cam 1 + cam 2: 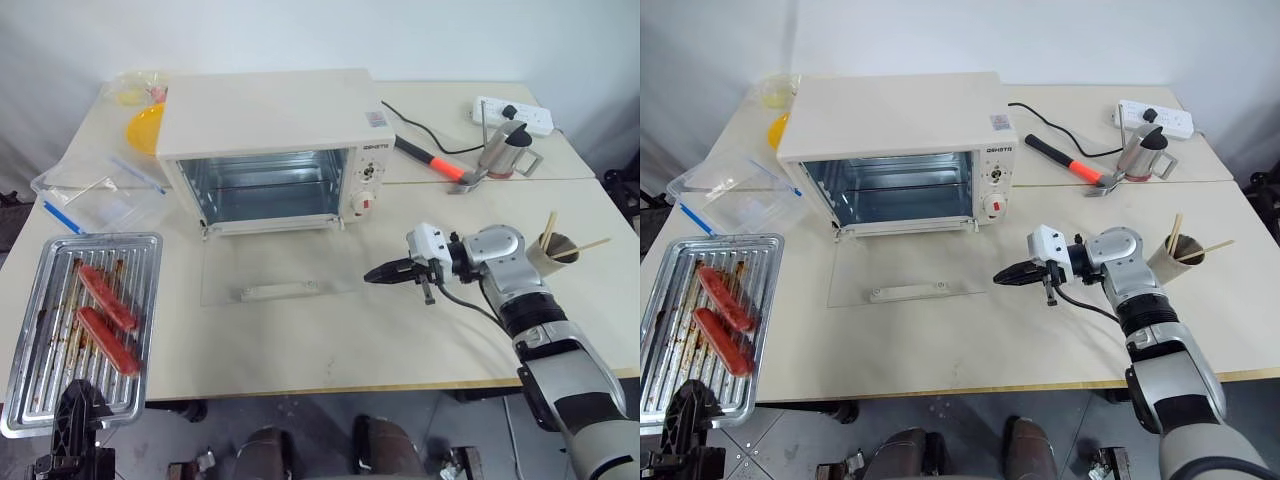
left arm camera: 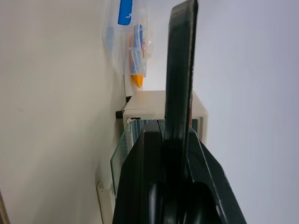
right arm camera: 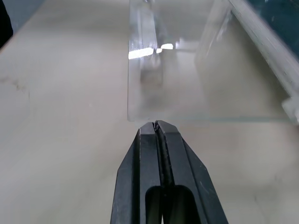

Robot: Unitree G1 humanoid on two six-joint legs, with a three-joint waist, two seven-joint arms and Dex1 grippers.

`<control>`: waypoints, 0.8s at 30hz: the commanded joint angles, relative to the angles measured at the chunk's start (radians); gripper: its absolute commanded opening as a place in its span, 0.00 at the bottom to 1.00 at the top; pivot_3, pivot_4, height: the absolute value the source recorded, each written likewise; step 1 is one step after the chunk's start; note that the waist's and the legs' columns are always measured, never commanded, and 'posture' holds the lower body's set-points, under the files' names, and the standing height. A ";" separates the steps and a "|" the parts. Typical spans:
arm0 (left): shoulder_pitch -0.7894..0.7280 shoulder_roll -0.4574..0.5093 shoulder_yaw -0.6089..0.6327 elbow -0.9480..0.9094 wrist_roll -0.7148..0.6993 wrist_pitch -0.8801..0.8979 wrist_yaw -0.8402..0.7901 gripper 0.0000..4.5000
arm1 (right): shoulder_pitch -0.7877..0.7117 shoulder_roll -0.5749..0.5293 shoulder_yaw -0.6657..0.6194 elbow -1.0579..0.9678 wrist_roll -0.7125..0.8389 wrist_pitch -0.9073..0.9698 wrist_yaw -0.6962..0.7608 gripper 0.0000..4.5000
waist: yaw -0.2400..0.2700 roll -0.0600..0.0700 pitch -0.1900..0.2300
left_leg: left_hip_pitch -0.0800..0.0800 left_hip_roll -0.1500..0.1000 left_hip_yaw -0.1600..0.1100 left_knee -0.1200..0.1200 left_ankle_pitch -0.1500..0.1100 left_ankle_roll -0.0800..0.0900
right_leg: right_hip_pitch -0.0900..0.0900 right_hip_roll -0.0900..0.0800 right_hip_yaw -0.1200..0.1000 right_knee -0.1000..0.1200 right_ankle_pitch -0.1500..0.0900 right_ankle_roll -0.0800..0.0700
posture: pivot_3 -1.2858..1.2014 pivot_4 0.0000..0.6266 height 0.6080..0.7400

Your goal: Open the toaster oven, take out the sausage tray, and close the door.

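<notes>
Surface (image 1: pixel 400 330) carries everything but the sausage tray. Toaster oven (image 1: pixel 265 125) stands behind and left of the right tool (image 1: pixel 372 275), its glass door (image 1: pixel 275 280) folded flat just off the closed tips. Sausage tray (image 1: pixel 90 320) is held up far left, beside the left tool (image 1: pixel 75 415), whose fingers are closed on its edge.

bare table (image 1: pixel 300 340) between right claw (image 1: pixel 372 274) and flat-lying door (image 1: pixel 280 275); nothing in way.
</notes>
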 commanded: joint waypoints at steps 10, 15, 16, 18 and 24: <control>0.047 -0.091 0.036 -0.022 -0.012 -0.050 -0.026 0.00 | -0.109 0.111 -0.045 0.233 -0.097 -0.127 0.037 0.01 | -0.009 0.001 0.001 | 0.001 0.003 0.005 0.002 -0.001 0.000 | -0.001 0.006 0.001 0.000 0.000 0.000 | 0.52 0.24 1.00; 0.048 -0.118 0.071 0.007 -0.012 -0.052 -0.051 0.00 | -0.113 0.154 -0.065 0.230 -0.087 -0.100 0.055 0.01 | -0.008 0.001 0.001 | 0.001 0.004 0.005 0.005 -0.001 0.000 | -0.001 0.005 0.001 0.001 -0.001 -0.001 | 0.52 0.24 1.00; 0.046 -0.125 0.076 0.012 -0.012 -0.053 -0.053 0.00 | -0.117 0.163 -0.075 0.224 -0.078 -0.087 0.056 0.01 | -0.008 0.001 0.001 | 0.001 0.004 0.005 0.006 -0.002 0.000 | -0.001 0.005 0.001 0.001 -0.001 -0.002 | 0.52 0.24 1.00; 0.046 -0.134 0.086 0.024 -0.012 -0.050 -0.058 0.00 | -0.130 0.177 -0.097 0.215 -0.062 -0.059 0.054 0.01 | -0.010 0.001 0.001 | 0.001 0.004 0.005 0.007 -0.002 0.000 | -0.001 0.005 0.002 0.001 -0.001 -0.002 | 0.52 0.24 1.00; 0.063 -0.167 0.117 0.074 -0.012 -0.013 -0.084 0.00 | -0.219 0.185 -0.167 0.223 -0.020 0.036 0.038 0.01 | -0.021 0.002 0.001 | 0.000 0.005 0.005 0.008 -0.003 0.000 | -0.002 0.004 0.005 0.001 -0.001 -0.002 | 0.52 0.24 1.00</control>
